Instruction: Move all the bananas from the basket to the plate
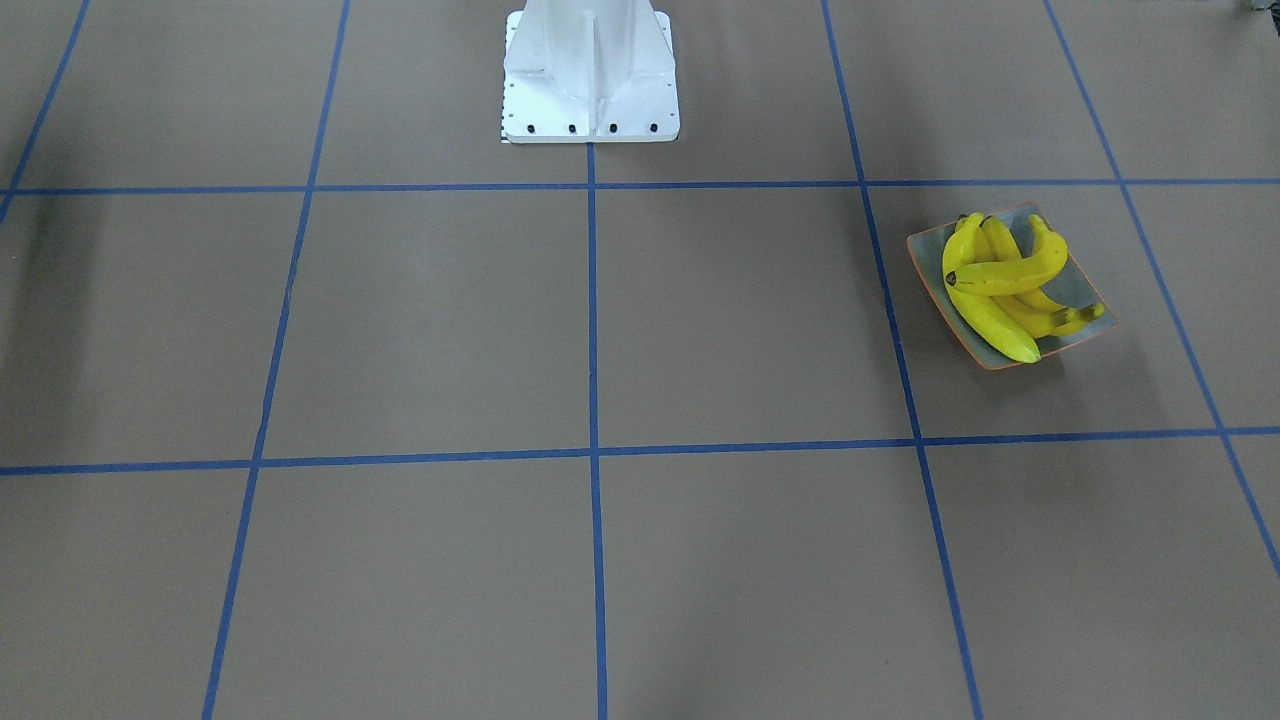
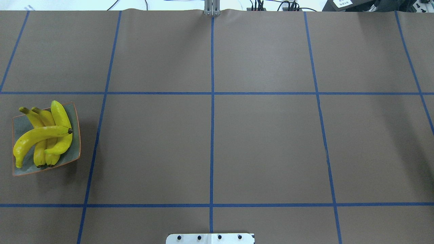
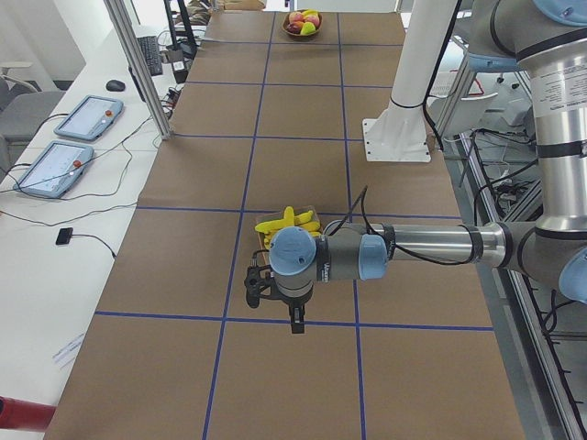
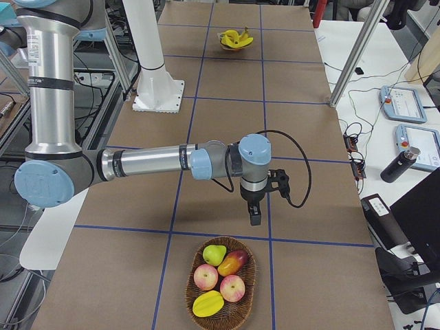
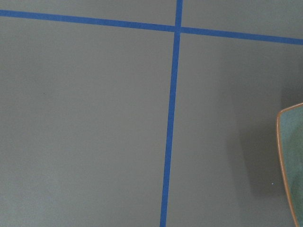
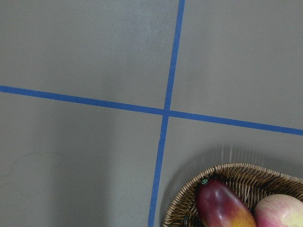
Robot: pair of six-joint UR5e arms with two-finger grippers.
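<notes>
Sitting in one heap on the plate (image 2: 21,124), all four bananas (image 2: 44,134) are in the dish, which lies on the table (image 2: 210,145) at the robot's left end. In the overhead view three of them lie side by side, their long axes running roughly from the robot's side of the plate to its far side, two thin stems poking past the far rim. The fourth lies crosswise on top, its dark stem toward the plate's inner edge and its other end hanging over the near outer corner. The left gripper (image 3: 295,324) hangs above the table just beside the plate, on the side toward the table's end. Only the side view catches it, so I cannot tell whether its jaws are apart or together. Its forearm stretches level across from the robot's side, with the wrist bent so the fingers point straight down, and its wrist camera shows one orange-rimmed corner of the plate. At the opposite end from the plate, the right gripper (image 4: 254,217) points down the same way from a level forearm, just short of the basket (image 4: 190,289). I cannot tell its jaws either. Apples, a pear and a mango lie in that basket.
</notes>
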